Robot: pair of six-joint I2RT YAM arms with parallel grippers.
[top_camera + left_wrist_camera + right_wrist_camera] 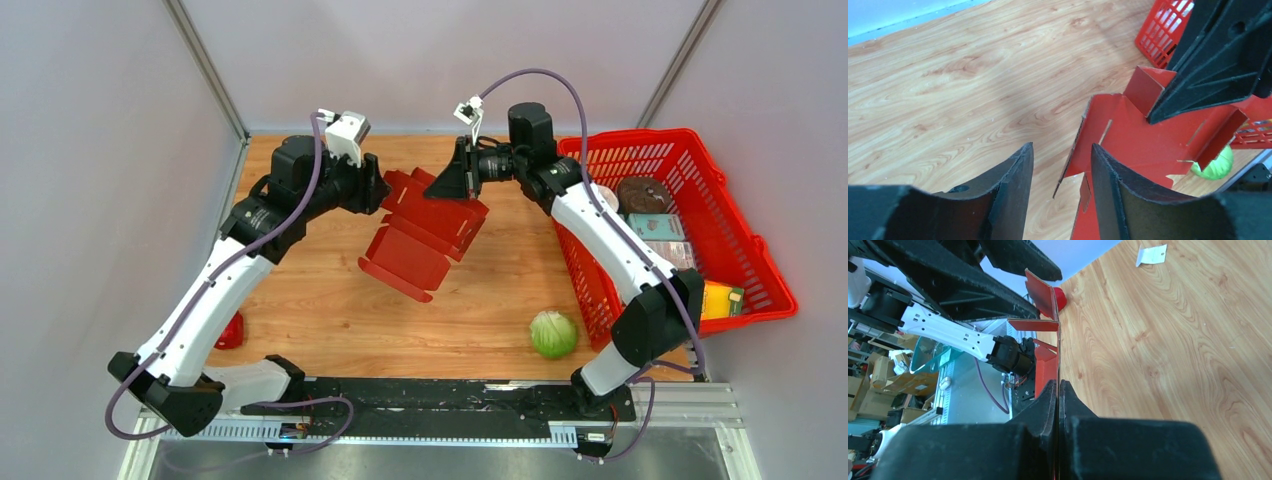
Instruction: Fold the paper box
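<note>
The dark red paper box hangs tilted above the table's middle, partly folded, with several flaps sticking out. My right gripper is shut on its upper panel; in the right wrist view the cardboard runs edge-on between the closed jaws. My left gripper is at the box's left side and open. In the left wrist view its jaws stand apart, and a slotted edge of the box shows in the gap just beyond the tips, unpinched. The right gripper also shows there, clamped on the panel.
A bright red mesh basket holding several packages stands at the right, close behind the right arm. A green cabbage lies near the front edge. A small red pepper sits by the left arm. A white paper slip lies on the wood.
</note>
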